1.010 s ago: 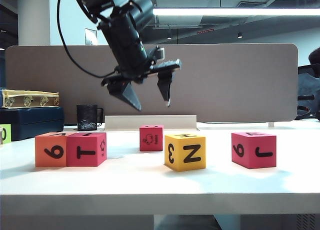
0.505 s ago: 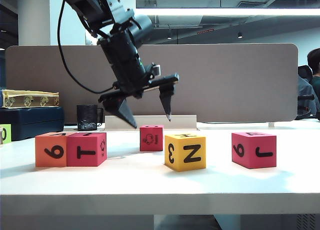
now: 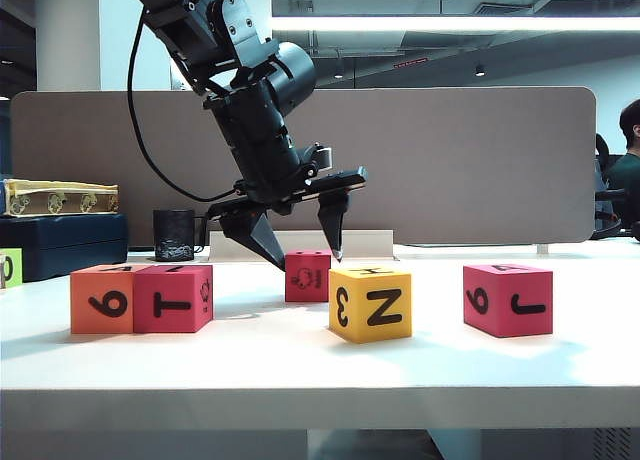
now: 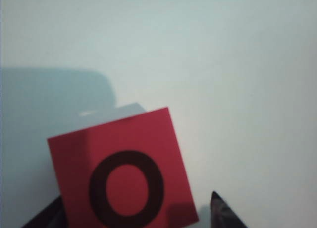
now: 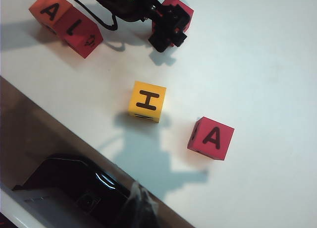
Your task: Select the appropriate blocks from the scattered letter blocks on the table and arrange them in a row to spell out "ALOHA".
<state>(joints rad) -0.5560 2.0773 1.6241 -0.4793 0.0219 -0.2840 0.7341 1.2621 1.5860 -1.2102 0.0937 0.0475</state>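
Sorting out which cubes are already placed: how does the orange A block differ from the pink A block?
The orange A block touches the L block on the table's left; the pink A block stands alone at the right. In the exterior view both show a 6 in front. Both have A on top.

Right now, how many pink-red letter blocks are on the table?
3. One L block touches the orange block at the left; the O block sits between the open left gripper's fingers; one A block stands alone at the right.
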